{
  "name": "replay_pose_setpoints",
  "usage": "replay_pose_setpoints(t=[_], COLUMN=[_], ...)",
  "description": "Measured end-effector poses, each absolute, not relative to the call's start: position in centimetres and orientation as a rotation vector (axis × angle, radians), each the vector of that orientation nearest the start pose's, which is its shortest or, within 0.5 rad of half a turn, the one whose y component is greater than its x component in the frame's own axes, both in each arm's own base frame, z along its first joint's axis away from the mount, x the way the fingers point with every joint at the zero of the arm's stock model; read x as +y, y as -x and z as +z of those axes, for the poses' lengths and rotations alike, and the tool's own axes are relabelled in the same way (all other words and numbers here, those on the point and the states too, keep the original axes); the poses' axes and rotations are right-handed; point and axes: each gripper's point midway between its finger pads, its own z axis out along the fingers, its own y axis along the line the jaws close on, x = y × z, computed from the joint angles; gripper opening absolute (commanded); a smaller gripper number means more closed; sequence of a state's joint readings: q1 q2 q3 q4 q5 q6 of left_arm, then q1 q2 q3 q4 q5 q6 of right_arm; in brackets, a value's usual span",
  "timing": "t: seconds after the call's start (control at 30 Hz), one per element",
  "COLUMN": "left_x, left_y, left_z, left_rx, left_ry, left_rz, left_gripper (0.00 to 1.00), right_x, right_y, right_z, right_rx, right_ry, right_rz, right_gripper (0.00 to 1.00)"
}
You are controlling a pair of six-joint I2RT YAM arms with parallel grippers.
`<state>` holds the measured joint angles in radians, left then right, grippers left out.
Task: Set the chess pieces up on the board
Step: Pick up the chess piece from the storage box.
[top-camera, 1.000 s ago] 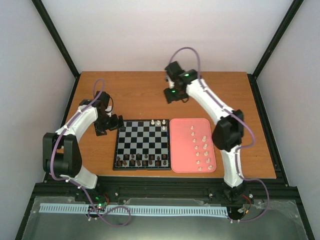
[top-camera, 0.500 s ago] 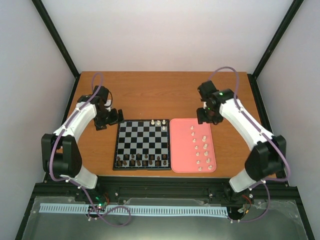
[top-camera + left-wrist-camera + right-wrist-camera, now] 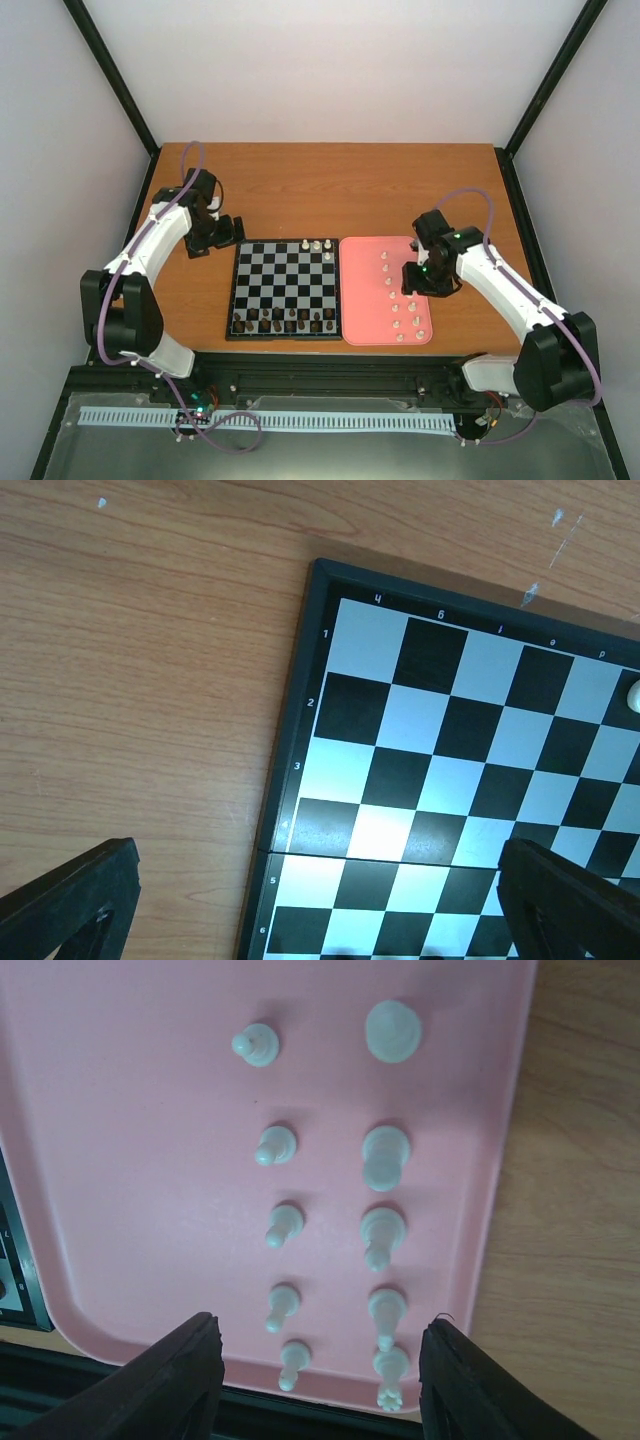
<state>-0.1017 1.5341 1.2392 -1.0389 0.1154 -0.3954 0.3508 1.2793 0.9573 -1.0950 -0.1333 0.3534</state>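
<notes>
The board (image 3: 281,275) lies in the middle of the table, with dark pieces along its near row and a few white chess pieces (image 3: 317,245) at its far right corner. More chess pieces (image 3: 409,293) stand in two columns on the pink tray (image 3: 360,295). My right gripper (image 3: 419,279) hovers open over the tray's right side. In the right wrist view the nearest pieces (image 3: 389,1364) show below and between its fingers (image 3: 185,1380), untouched. My left gripper (image 3: 226,234) stands open above the board's far left corner (image 3: 325,580), holding nothing.
Brown tabletop (image 3: 300,190) stretches behind the board and tray. The tray sits right against the board's right edge. In the left wrist view one white piece (image 3: 633,694) shows at the right border. Black frame posts stand at the table's corners.
My right arm has swung from the far middle of the table to the right and nearer, ending over the pink tray, jaws narrowing slightly. The left gripper drifted a little farther back.
</notes>
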Motion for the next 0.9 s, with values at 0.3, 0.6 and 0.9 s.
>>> replay_pose_setpoints(t=[0.3,0.6,0.9], left_x=[-4.9,-4.8,-4.9], left_y=[-31.4,-31.4,-31.4], left_z=[12.8,13.0,13.0], left_rx=[2.899,2.894,2.894], left_ry=[0.388,0.364,0.361], left_rz=[-0.22,-0.217,-0.218], left_gripper=[1.0,1.0,1.0], right_x=[10.3,9.8,9.9], right_y=[-22.2,-24.1,-24.3], right_z=[8.7,7.0,5.5], right_rx=[3.043,3.061,3.081], right_ry=[-0.002,-0.025,-0.026], right_rz=[0.242,0.142,0.132], right_gripper=[0.52,0.48,0.41])
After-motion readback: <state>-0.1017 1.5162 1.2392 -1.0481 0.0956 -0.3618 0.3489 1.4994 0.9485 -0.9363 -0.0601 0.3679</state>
